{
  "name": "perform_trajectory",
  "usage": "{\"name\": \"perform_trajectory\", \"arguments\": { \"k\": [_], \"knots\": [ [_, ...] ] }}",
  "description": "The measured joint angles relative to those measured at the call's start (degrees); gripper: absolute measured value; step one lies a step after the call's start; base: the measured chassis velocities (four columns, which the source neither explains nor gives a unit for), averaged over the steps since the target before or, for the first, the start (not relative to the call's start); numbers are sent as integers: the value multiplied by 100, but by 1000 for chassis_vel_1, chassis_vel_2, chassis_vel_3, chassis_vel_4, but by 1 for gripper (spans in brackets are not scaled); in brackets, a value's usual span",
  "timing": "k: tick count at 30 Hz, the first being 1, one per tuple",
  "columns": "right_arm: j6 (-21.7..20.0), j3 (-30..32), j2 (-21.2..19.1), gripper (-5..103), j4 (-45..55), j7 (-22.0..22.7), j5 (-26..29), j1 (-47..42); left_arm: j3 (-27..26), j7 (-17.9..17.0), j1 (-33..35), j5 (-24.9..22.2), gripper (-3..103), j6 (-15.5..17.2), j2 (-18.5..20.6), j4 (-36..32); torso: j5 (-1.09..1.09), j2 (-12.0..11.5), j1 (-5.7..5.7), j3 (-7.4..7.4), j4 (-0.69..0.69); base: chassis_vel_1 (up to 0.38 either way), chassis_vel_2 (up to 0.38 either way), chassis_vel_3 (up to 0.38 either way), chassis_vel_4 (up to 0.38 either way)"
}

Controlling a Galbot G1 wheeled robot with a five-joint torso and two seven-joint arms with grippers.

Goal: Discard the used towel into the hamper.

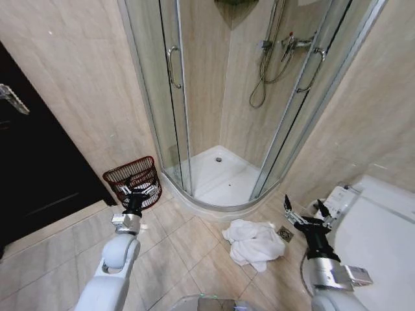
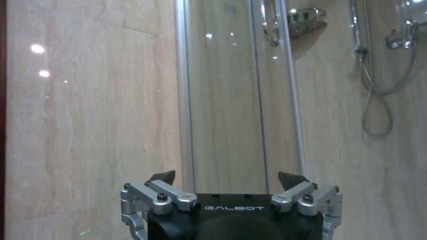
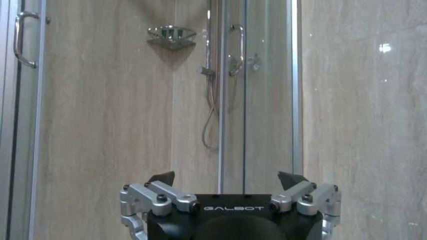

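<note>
A crumpled white towel [image 1: 254, 241] lies on the tiled floor in front of the shower, between my two arms. The hamper [image 1: 134, 179], a small dark red-brown slatted basket, stands against the wall left of the shower door. My left gripper [image 1: 138, 192] is raised just in front of the hamper, fingers open and empty. My right gripper [image 1: 305, 208] is held up to the right of the towel, open with nothing in it. In the wrist views, the left gripper [image 2: 227, 176] and right gripper [image 3: 227, 176] both show spread fingertips facing the shower wall.
A glass corner shower cabin [image 1: 227, 97] with a white tray [image 1: 224, 178] fills the far middle. A dark door [image 1: 39, 162] is at the left. A white toilet [image 1: 379, 227] sits at the right, with a floor drain [image 1: 285, 234] near the towel.
</note>
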Motion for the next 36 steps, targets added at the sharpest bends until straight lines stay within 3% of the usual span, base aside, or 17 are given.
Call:
{"name": "perform_trajectory", "arguments": {
  "k": [36],
  "knots": [
    [-62, -6, 69, 100, 128, -1, -118, 40, 71, 2, -129, -109, 100, 138, 7, -128, 0, 906, 374, 531, 0, 0, 0, 0, 0]
  ]
}}
